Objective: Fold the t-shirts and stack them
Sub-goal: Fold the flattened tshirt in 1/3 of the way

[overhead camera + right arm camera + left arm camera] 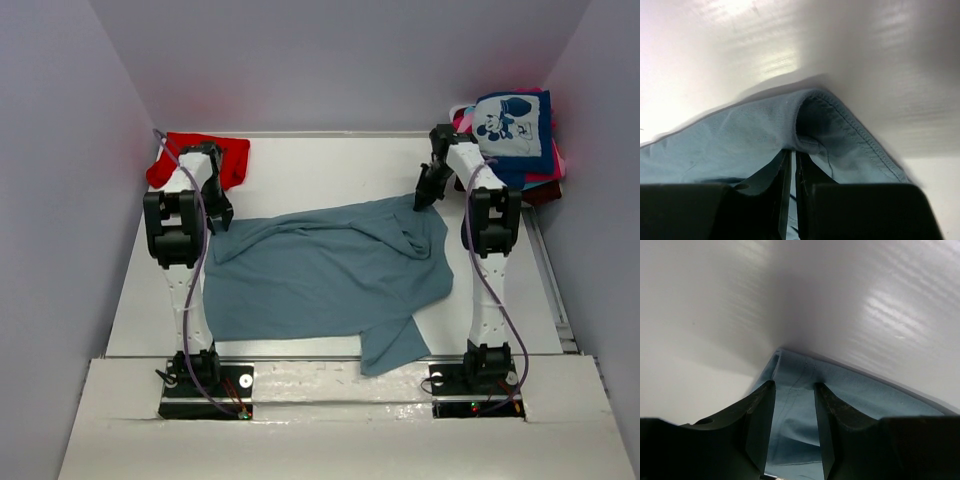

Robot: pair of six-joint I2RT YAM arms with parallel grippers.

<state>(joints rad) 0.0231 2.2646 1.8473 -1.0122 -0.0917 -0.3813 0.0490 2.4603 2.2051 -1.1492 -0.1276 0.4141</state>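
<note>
A grey-blue t-shirt [325, 270] lies spread and rumpled across the middle of the table. At the shirt's far left corner my left gripper [222, 217] is down low. In the left wrist view that gripper [794, 385] stands open, with the corner of the grey-blue t-shirt [792, 412] lying between its fingers. My right gripper [424, 198] is at the shirt's far right corner. Seen from the right wrist, the right gripper [792, 153] is shut on a fold of the grey-blue t-shirt [750, 132] beside its stitched hem. A red t-shirt [205, 152] lies bunched at the back left.
A pile of t-shirts sits at the back right, topped by a navy one with a cartoon-mouse print [512, 128], with pink [556, 160] and maroon edges showing under it. Grey walls close in the table [320, 165] on three sides.
</note>
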